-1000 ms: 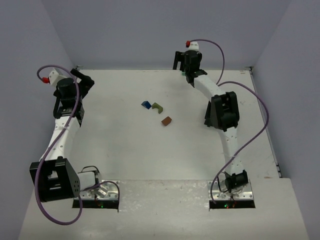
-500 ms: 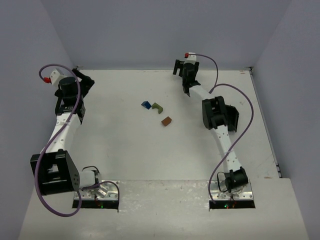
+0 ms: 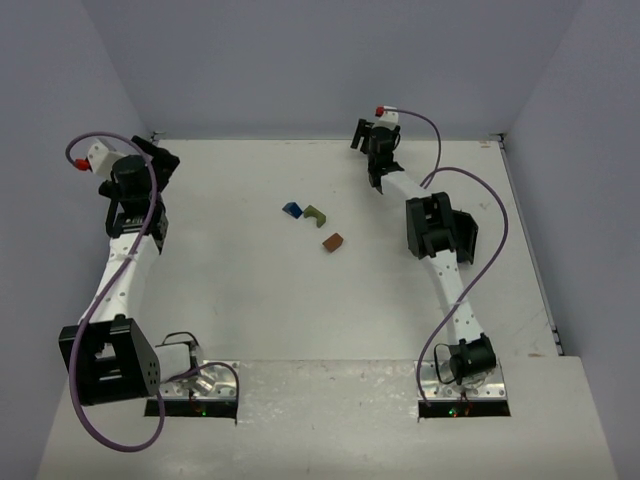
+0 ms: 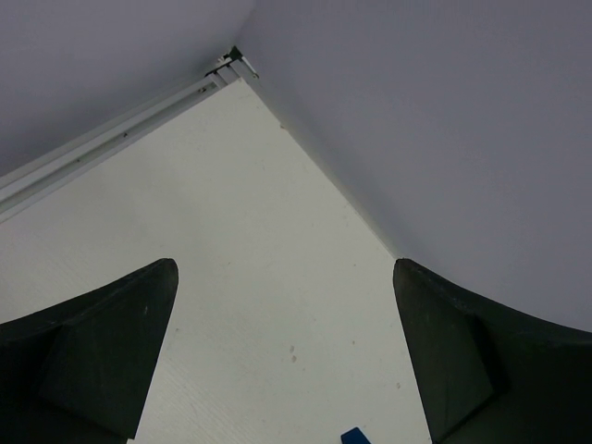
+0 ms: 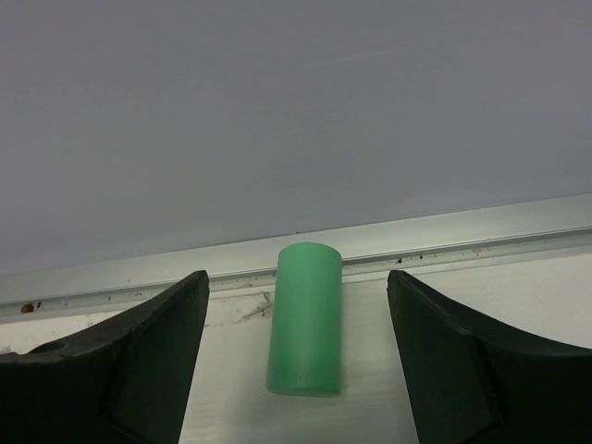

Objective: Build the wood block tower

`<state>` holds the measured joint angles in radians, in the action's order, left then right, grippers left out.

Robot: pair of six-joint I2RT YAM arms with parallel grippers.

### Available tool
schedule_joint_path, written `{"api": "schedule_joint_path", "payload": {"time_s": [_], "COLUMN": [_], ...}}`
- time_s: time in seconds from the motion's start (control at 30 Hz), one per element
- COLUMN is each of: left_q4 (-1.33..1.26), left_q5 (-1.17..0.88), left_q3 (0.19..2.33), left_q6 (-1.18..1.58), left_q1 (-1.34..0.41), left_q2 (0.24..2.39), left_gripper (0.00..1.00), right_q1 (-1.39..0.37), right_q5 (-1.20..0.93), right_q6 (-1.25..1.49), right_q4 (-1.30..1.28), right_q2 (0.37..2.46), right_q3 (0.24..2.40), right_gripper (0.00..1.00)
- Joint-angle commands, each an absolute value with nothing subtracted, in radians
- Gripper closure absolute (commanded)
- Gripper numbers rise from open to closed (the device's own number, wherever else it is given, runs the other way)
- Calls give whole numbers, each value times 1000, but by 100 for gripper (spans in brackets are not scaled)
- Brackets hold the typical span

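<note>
A mint-green cylinder [image 5: 305, 319] rests on the table by the back rail, and I cannot tell if it stands or lies. My right gripper [image 5: 297, 305] is open around it, one finger on each side with a gap on both. In the top view the right gripper [image 3: 372, 152] is at the back edge and hides the cylinder. A blue block [image 3: 292, 209], an olive block [image 3: 316, 213] and a brown-orange block [image 3: 333, 241] lie apart at mid-table, unstacked. My left gripper [image 3: 158, 160] is open at the far left, holding nothing; a blue block corner [image 4: 354, 436] shows below its fingers.
Grey walls close in the table on three sides, with a metal rail [image 5: 481, 245] along the back edge right behind the cylinder. The table's back left corner [image 4: 231, 63] lies ahead of the left gripper. Purple cables loop off both arms.
The right arm folded its elbow leftward and brought its gripper down at the back edge. The left wrist turned slightly to the left. The three blocks at mid-table did not move.
</note>
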<state>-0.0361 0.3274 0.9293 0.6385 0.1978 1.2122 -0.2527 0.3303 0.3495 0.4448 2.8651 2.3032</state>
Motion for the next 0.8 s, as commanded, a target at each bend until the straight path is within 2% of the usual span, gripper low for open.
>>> {"api": "schedule_joint_path", "payload": {"time_s": [0.0,0.17,0.47,0.57,0.63,0.7,0.77], "left_q4": [-93,-67,-53,-40,-36,-32,-31], "left_q5": [367,377,407,408,391,356,310], "left_q3": [925,934,926,920,918,919,917], "left_q6": [650,650,644,642,636,626,622], "left_q1": [202,201,203,202,202,202,202], "left_q2": [1169,1166,1119,1101,1094,1092,1094], "left_gripper": [0,0,0,0,0,0,0], "right_q1": [-258,-256,-256,-256,-258,-258,-260], "right_q5": [326,350,408,375,338,304,235], "right_q6": [371,382,389,367,351,330,280], "right_q4": [447,430,391,415,428,435,485], "right_q2": [2868,2852,2806,2775,2724,2666,2595], "right_q3": [2291,2284,2224,2182,2143,2069,1980], "right_gripper": [24,41,58,72,89,99,100]}}
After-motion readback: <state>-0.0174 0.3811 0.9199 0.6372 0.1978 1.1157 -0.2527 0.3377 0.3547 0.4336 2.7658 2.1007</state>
